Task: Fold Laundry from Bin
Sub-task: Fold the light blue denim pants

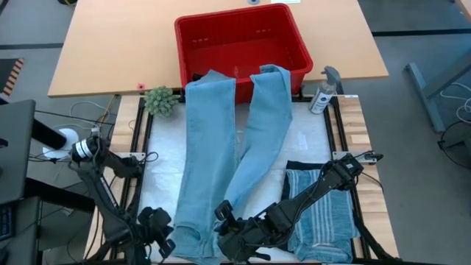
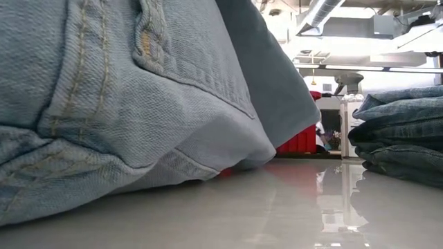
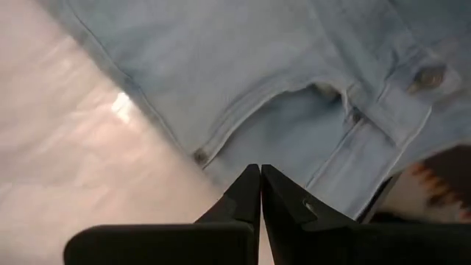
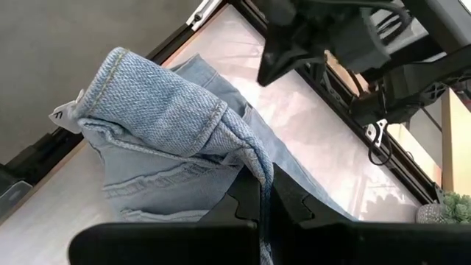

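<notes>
A pair of light blue denim jeans is the biggest thing here, spread lengthwise over the white work surface. Its two long legs run away from both grippers and their cuffs drape over the near rim of the red bin. The cloth is a soft twill with raised double seams, a rivet and a metal button beside the left gripper. The bin is a rectangular tub of glossy red plastic with a rolled rim, and it lies well beyond both grippers on the tan wooden table.

Just beside the right arm, on its outer side, lies a folded cloth, blue-grey with pale stripes and a dark edge.

The right gripper is at the jeans' waist end, clenched on a bunched fold of the waistband, which it lifts off the surface so that the denim humps up above its fingers. The left gripper is at the other corner of the waist. Its two dark, tapered fingers are pressed together with nothing between them, tips just short of the pocket seam.

Smaller items sit beyond the grippers at the bin's sides: a spiky green plant ball and a clear spray bottle. The surface is smooth and mirrors the cloth; behind it shows a room with ceiling ducts.
</notes>
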